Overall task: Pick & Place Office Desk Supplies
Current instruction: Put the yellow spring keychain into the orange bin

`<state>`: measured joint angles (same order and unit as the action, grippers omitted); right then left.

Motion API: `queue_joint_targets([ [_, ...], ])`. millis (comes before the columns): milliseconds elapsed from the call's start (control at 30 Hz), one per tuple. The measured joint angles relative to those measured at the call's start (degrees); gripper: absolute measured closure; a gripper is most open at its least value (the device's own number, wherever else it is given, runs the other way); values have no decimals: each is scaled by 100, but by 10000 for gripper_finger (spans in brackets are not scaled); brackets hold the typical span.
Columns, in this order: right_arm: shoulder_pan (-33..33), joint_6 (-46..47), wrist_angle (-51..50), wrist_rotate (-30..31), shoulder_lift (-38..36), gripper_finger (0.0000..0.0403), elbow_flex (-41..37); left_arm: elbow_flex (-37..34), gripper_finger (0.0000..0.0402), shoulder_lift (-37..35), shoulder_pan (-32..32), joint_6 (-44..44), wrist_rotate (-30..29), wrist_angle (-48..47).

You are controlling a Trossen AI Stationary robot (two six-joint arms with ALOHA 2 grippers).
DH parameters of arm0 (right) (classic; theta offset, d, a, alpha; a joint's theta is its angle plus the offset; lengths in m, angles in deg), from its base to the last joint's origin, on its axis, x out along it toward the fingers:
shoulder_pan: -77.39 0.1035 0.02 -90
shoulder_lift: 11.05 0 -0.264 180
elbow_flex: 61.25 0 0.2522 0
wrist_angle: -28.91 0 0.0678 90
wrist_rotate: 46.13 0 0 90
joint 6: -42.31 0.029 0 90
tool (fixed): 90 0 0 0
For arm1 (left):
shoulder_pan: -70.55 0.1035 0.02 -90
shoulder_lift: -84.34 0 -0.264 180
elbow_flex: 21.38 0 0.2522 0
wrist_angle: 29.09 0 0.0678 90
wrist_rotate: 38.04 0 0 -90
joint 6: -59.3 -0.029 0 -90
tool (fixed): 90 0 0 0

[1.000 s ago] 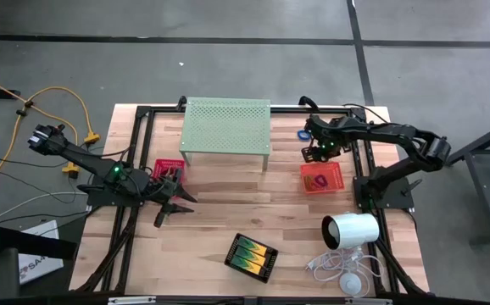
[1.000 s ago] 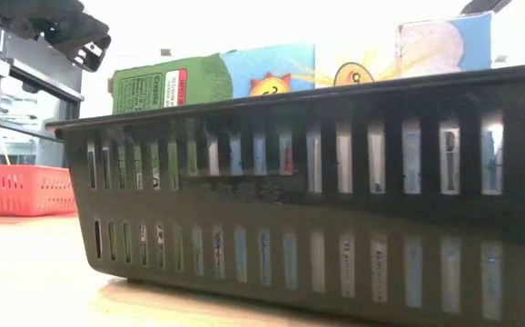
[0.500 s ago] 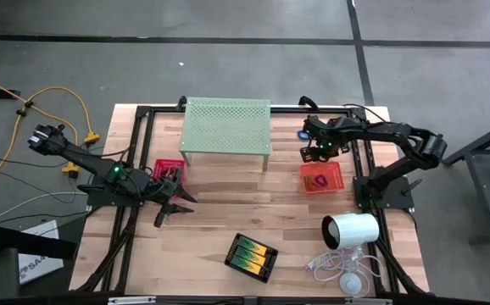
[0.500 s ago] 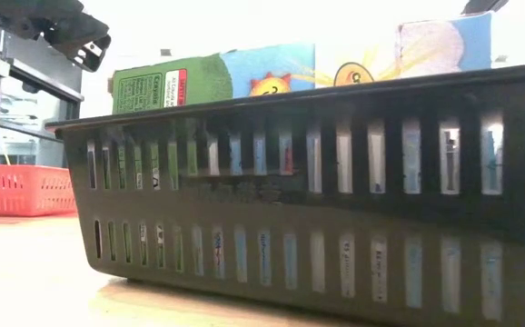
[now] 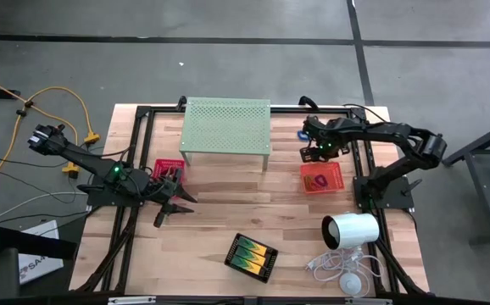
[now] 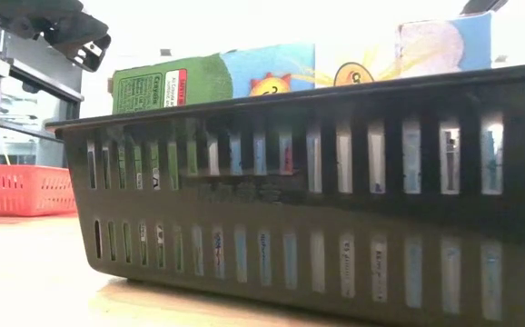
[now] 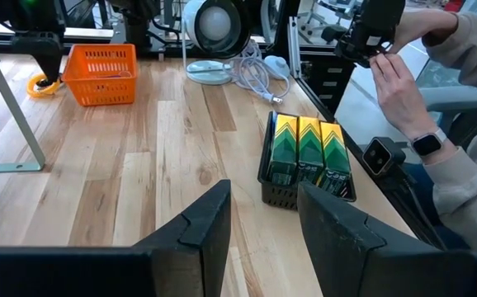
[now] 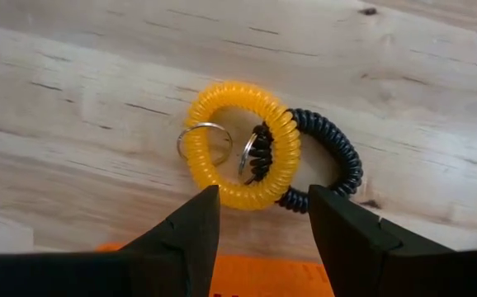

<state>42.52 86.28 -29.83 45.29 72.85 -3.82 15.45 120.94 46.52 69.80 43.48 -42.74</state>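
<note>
Yellow coil ring [image 8: 240,146] below unmoved right gripper [image 8: 262,216]

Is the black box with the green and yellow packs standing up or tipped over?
Standing up. The black box sits flat on the table, packs showing from above.

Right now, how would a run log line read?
right gripper: open, above yellow coil ring | left gripper: open, waiting | orange tray: beside

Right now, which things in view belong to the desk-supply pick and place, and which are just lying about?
Belong to the job:
yellow coil ring
dark coil ring
orange tray
red tray
black tray with yellow-green packs
right gripper, jaws open above the coil rings

Just lying about:
pale green perforated stand
white cylinder with cable
</note>
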Motion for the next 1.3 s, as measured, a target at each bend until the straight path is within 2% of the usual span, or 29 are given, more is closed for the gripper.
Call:
queue_joint_targets([
  [567, -21, -52, 183, 9, 269, 231, 1, 0, 266, -1, 1, 0, -5, -1],
  [1033, -49, -90, 193, -32, 269, 320, 2, 0, 266, -2, 0, 0, -14, -1],
  [1300, -53, -124, 182, -158, 252, 336, 0, 0, 266, -2, 1, 0, -29, 1],
])
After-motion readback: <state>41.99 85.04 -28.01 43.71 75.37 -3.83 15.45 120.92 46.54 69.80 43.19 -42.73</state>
